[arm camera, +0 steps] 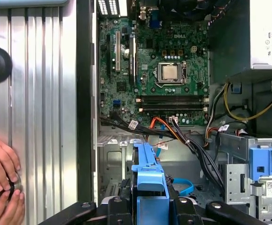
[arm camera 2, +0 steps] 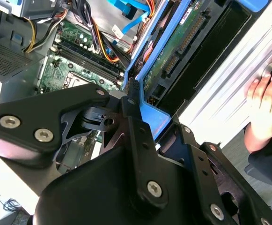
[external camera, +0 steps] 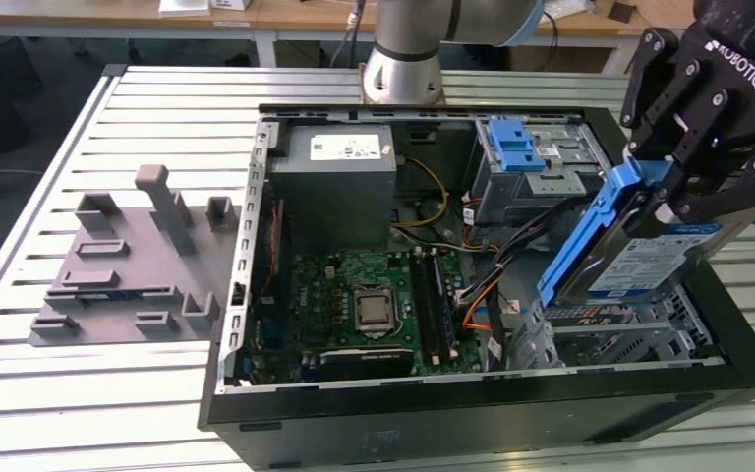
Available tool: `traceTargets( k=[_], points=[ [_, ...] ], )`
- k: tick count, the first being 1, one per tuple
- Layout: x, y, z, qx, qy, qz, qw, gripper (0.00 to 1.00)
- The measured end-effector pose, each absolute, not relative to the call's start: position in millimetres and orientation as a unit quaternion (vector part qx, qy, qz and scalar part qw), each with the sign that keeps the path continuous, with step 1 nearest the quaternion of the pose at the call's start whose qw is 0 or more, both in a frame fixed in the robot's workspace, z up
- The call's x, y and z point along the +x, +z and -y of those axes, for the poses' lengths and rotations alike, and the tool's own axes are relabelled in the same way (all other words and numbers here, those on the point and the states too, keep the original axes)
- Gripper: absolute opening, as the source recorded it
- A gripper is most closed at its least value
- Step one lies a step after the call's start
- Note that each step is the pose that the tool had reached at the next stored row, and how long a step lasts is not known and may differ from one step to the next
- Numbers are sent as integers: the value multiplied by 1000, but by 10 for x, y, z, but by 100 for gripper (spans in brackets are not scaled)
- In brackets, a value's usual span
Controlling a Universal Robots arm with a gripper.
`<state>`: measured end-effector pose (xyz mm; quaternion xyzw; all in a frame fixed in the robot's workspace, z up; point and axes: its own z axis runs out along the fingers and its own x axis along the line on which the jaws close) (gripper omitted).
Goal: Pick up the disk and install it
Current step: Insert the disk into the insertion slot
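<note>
We see a slatted metal table (external camera: 89, 413) carrying an open black computer case (external camera: 483, 418), its side panel off and its insides facing up. The robot arm (external camera: 404, 49) rises from the far edge of the table behind the case. Inside the case, a grey power supply (external camera: 338, 187) sits at the far end. The green motherboard (external camera: 338, 295) lies nearer the front, and a metal drive cage (external camera: 549, 177) with a blue latch (external camera: 515, 147) stands toward the exterior view's right. A grey moulded fixture (external camera: 129, 265) rests on the table right beside the case, on the exterior view's left.

Over the case's corner at the exterior view's right, the gripper (external camera: 692, 197) has its fingers clamped tight on the upper end of the disk (external camera: 640, 258). We see the disk held clear of the table and steeply tilted. Its blue rail faces the motherboard and its lower end points down into the case, above a bare metal bay (external camera: 627, 339).

In the first wrist view, a person's hands (arm camera: 0, 168) rest on the table just outside the case wall. We cannot tell what they grasp.
</note>
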<state>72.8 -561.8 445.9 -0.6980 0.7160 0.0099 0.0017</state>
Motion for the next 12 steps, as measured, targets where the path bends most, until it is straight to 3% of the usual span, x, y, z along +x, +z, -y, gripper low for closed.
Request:
traceTargets(
  k=[12],
  points=[
    [778,4405,5638,-698,10,-716,2,36]
  ],
)
